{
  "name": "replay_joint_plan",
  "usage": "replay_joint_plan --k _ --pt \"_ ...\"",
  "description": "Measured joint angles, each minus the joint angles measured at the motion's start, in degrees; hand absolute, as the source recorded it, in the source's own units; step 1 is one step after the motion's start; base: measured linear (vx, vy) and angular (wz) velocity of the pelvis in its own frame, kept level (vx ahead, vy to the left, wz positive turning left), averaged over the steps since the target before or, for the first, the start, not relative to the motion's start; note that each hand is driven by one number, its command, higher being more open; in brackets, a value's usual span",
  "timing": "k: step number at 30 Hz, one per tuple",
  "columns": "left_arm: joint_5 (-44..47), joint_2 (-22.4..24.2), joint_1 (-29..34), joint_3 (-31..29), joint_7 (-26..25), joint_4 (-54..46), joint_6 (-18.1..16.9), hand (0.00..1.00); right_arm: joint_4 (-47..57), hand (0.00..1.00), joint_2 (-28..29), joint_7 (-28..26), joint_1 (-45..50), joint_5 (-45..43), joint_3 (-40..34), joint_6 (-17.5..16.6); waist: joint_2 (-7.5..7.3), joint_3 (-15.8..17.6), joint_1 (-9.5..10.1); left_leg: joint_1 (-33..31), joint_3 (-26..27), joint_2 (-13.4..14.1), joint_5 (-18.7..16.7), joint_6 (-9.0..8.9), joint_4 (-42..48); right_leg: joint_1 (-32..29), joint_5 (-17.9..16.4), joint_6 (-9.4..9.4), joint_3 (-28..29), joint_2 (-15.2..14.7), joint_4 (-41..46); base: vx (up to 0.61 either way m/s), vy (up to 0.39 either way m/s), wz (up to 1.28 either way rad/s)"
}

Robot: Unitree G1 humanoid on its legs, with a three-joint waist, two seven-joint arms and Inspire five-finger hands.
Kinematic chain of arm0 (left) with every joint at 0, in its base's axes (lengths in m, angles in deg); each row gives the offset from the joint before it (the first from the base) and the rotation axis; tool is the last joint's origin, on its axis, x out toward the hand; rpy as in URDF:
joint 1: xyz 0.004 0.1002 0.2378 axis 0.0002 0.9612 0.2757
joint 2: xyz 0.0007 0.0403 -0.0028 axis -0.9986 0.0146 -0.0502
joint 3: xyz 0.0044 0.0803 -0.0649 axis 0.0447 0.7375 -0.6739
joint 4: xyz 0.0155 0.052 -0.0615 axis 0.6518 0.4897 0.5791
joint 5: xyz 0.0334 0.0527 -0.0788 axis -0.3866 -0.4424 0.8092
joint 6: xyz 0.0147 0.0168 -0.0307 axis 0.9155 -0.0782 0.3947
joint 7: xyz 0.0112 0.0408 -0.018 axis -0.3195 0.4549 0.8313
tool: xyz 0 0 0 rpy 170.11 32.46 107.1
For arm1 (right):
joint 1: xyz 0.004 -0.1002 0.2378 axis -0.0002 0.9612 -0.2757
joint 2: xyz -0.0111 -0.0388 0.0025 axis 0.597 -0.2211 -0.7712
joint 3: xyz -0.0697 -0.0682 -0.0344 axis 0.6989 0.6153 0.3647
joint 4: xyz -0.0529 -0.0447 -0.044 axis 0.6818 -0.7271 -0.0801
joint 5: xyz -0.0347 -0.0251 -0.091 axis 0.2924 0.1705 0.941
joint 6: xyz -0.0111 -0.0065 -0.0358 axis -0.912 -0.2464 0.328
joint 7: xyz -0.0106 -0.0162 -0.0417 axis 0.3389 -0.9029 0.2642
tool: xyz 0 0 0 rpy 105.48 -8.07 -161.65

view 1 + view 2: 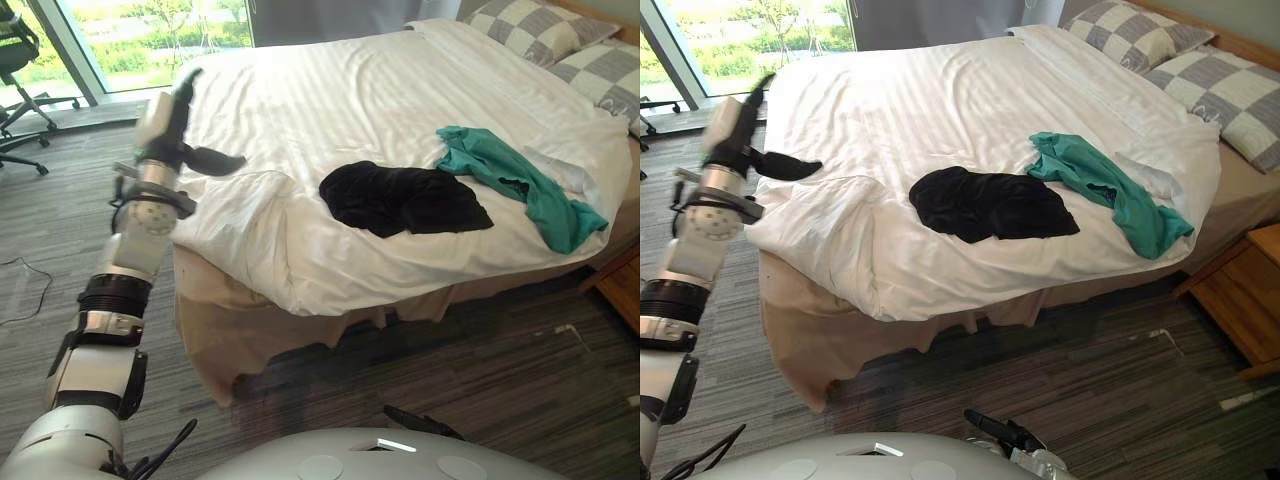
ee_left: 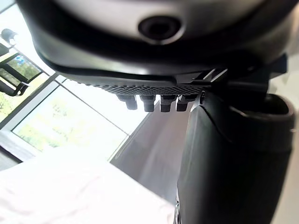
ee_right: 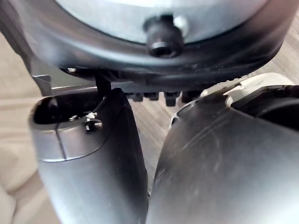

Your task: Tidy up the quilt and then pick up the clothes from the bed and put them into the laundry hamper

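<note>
"Where's the left hand (image 1: 168, 120) now?"

"Raised over the near corner of the bed (image 1: 215, 330), fingers straight, thumb out, holding nothing. Right below it the white quilt (image 1: 330, 110) is bunched and folded over itself."

"And the clothes?"

"Both are lying on the quilt. There's a black garment (image 1: 400, 198) in the middle and a green garment (image 1: 510, 175) just beside it toward the pillows (image 1: 530, 25), perhaps touching."

"How will they handle?"

"All soft and limp, I'd say. The quilt looks bulky and will drag, so it's best pinched at the rumpled corner edge and drawn flat. The garments look light. Gather each at its thickest heap so nothing trails."

"The right hand (image 3: 210, 163)?"

"Low, near the floor. Its fingers sit straight and side by side."
</note>
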Motion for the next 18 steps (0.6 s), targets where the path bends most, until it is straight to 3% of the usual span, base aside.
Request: replay_joint_plan --k 2,6,10,15,16,18 --pt "-2.2 2.0 0.0 1.9 0.9 2.1 3.2 1.00 0.3 1.00 -0.4 0.5 -0.2 -0.3 0.2 0.9 0.38 0.7 -0.18 0.0 0.6 0.0 0.0 -0.02 -0.1 -0.6 0.0 0.00 0.6 0.0 0.2 -0.10 -0.029 -0.15" --pt "-4.2 3.6 -0.9 2.3 1.0 4.6 8.3 1.00 2.0 1.00 -0.3 1.5 -1.0 -2.0 1.7 1.6 -0.58 3.0 -1.10 -4.5 0.8 -0.2 0.8 0.42 -0.1 -5.4 1.0 -0.23 1.1 -0.1 0.6 -0.15 -0.052 -0.06" --pt "-4.2 3.7 -6.3 2.2 -0.2 7.6 13.4 1.00 5.4 1.00 0.3 3.6 -3.6 -2.9 2.4 1.7 -2.16 9.6 -1.27 -9.4 0.9 -0.7 3.4 1.40 -0.9 -10.7 3.4 -0.79 2.0 -0.2 0.3 -0.13 -0.040 -0.03" --pt "-8.6 5.1 -11.9 2.2 -4.5 8.1 19.4 1.00 8.1 1.00 -0.3 5.8 -5.0 -7.8 4.5 1.6 -2.34 14.8 -0.94 -13.0 1.0 -0.8 3.7 1.67 -0.2 -14.0 4.5 -1.06 2.5 -0.5 0.3 -0.05 -0.005 0.00" --pt "-9.2 5.2 -14.6 2.2 -5.6 8.1 20.8 0.00 8.8 1.00 -0.3 6.3 -5.5 -9.0 4.9 1.5 -2.59 15.9 -0.66 -14.6 1.2 -0.8 3.7 1.74 0.2 -15.6 4.9 -1.04 3.0 -0.7 0.3 -0.06 0.010 -0.04" --pt "-10.4 5.3 -18.8 2.1 -6.5 8.1 22.3 0.00 10.6 1.00 -0.3 6.5 -5.6 -9.7 5.0 1.2 -2.83 18.0 -0.08 -16.9 1.5 -0.9 4.0 2.14 0.6 -17.9 5.9 -1.18 3.6 -0.8 0.2 -0.08 0.016 -0.04"
